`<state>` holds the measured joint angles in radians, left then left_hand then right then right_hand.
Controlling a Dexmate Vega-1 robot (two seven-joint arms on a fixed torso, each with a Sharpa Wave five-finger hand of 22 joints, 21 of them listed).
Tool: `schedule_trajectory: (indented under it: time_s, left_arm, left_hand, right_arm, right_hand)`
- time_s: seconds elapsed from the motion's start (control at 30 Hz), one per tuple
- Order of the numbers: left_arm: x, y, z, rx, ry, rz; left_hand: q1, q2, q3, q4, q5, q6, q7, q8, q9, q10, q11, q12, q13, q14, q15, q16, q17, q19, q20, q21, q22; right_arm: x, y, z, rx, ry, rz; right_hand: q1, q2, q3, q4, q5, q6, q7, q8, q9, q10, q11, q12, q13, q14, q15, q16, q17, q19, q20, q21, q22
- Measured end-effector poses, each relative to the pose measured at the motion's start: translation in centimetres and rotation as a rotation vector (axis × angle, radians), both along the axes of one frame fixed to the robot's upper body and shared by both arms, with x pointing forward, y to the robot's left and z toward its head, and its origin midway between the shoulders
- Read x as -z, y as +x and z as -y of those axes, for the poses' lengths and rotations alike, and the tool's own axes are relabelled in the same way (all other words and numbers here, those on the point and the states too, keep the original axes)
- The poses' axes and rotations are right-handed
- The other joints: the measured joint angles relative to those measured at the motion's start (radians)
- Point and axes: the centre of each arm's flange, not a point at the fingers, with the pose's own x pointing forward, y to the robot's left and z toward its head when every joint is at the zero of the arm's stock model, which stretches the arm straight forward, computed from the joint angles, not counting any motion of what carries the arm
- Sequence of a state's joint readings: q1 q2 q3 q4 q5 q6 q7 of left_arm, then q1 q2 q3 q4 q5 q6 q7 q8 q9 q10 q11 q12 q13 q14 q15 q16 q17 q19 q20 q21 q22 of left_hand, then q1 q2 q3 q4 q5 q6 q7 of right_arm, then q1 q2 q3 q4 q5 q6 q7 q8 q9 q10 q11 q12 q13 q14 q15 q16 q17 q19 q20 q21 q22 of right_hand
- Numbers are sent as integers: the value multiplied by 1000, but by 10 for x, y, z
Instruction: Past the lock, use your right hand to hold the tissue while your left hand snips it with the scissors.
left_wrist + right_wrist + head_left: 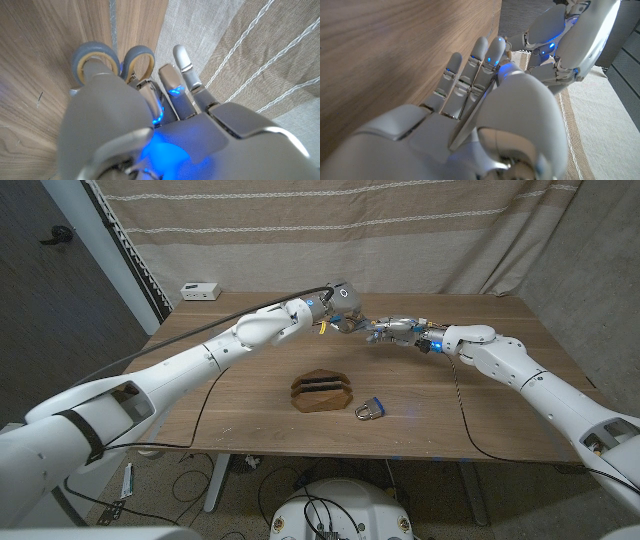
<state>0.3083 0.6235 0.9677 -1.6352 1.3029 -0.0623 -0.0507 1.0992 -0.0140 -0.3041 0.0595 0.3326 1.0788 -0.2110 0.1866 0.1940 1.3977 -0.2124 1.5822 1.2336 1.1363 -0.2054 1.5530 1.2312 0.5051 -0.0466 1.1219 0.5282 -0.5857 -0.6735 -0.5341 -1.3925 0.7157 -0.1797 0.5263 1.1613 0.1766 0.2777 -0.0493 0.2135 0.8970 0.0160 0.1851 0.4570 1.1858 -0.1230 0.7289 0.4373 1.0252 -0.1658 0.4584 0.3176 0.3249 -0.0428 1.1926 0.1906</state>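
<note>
My left hand (345, 320) hangs above the far middle of the table and grips the scissors (95, 57), its fingers through the grey handle loops. The blades are hidden in the left wrist view. My right hand (395, 330) meets it from the right, almost touching. In the right wrist view the right hand (485, 115) keeps its fingers straight with the thumb pressed against them. The scissors' metal blades are pinched between them. The left hand (560, 40) shows just beyond those fingertips. The padlock (369, 410), with its blue body, lies nearer the front edge.
A brown wooden holder (322, 392) stands mid-table, left of the padlock. A small white box (200, 290) sits at the far left corner. A striped curtain (400, 240) hangs close behind the table. Black cables trail across the tabletop (250, 370).
</note>
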Motion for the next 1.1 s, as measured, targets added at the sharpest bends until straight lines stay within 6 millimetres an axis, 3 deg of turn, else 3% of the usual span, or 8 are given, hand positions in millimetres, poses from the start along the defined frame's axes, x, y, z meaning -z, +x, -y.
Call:
schedule_trajectory:
  time_s: [0.6, 0.63, 0.67, 0.7, 0.97, 1.1]
  left_arm:
    - [2, 3, 4, -38, 12, -12]
    - [2, 3, 4, -38, 12, -12]
    - [2, 3, 4, -39, 13, -11]
    - [2, 3, 4, -46, 14, -13]
    - [2, 4, 6, -58, 17, -13]
    - [3, 5, 7, -60, 17, -13]
  left_hand:
    - [17, 7, 3, -3, -5, 12, 4, 1, 0, 0, 0, 0, 0, 0, 0, -4, 0, 0, 0, 0, -9]
    - [17, 7, 2, -2, -5, 15, 4, 5, 0, 0, 0, 0, 0, 0, 0, -4, 0, 0, 0, 0, -9]
    - [17, 7, 1, -1, -5, 15, 4, 6, 0, 0, 0, 0, -1, 0, 0, -4, 0, 0, 0, 0, -9]
    - [17, 7, 1, -1, -5, 17, 6, 6, 0, 0, 0, 0, -2, 0, 0, -4, 0, 0, 0, 0, -13]
    - [21, 9, 2, 7, -11, 126, 31, 51, 15, 0, 0, -8, -2, 0, 0, -4, 0, -4, -4, -6, -23]
    - [44, 15, 2, 7, -14, 160, 63, 88, 38, 0, 0, -8, -2, 0, 0, -4, 0, -4, -4, -9, -28]
  right_arm:
    - [1, -1, 1, 0, 4, 0]
    - [1, -1, 1, 0, 4, 0]
    - [1, -1, 1, -1, 5, -1]
    - [1, -2, 1, -1, 5, -1]
    - [1, -2, 0, -3, 7, -1]
    - [1, -2, 1, -3, 10, 1]
  right_hand:
    - [0, 0, 0, 0, -2, 0, 0, -2, -6, 0, 0, 0, 1, 0, 0, 0, 0, -2, -2, 14, -5]
    - [0, 0, 7, 7, -2, 0, 0, -2, -6, 0, 0, 0, 1, 0, 0, 0, 0, -2, -2, 14, -5]
    - [8, 8, 33, 33, -2, 0, 0, -4, -6, 0, 0, 0, 1, 0, 0, 0, 0, -2, -2, 14, -5]
    - [8, 8, 34, 34, -2, 0, 0, -3, -6, 0, 0, 0, 0, 0, 0, 0, 0, -6, 2, 14, -5]
    - [12, 16, 35, 35, -2, 0, 0, 0, -5, 0, 0, 0, 1, 0, 0, -4, 0, -7, 4, 23, -5]
    - [10, 19, 46, 46, -2, 0, 0, 0, -5, 0, 0, 0, 1, 0, 0, -4, 0, -7, 4, 23, -5]
